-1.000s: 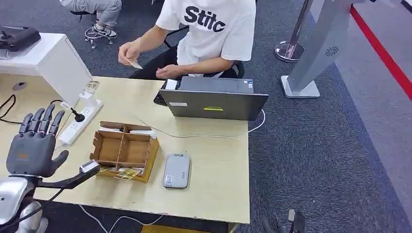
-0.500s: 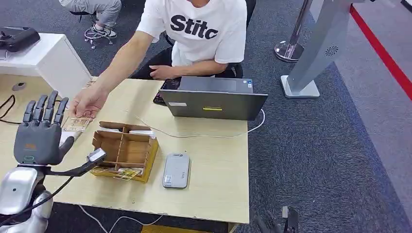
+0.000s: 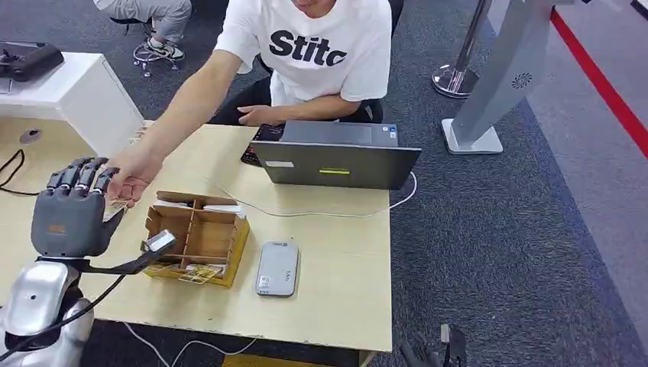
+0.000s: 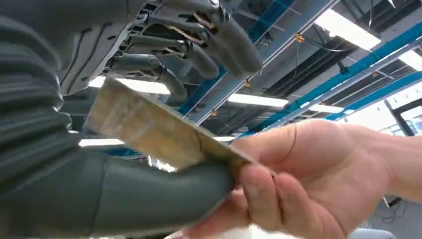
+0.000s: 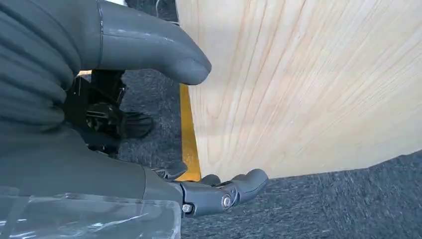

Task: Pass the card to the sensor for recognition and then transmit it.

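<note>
Two hands meet over the wooden table point(image 3: 336, 252): the robot's left hand point(image 3: 72, 214), raised above the table's left part, and a person's hand point(image 3: 131, 177) reaching in from the far side. Between them is the card point(image 4: 154, 130), a tan, flat piece. In the left wrist view the card lies across the robot's thick thumb, with the darker fingers point(image 4: 199, 45) curled above it but not plainly touching it, while the person's fingers pinch its other end; whether the left hand has a firm hold I cannot tell. Just right of that hand stands a cardboard divider box point(image 3: 197, 237), and right of the box lies a grey card reader point(image 3: 277, 268). Beyond the box, at the table's far edge, an open laptop point(image 3: 336, 157) faces the seated person. The right hand point(image 5: 149, 124) hangs beside the table's edge over dark carpet, fingers loosely apart, holding nothing.
</note>
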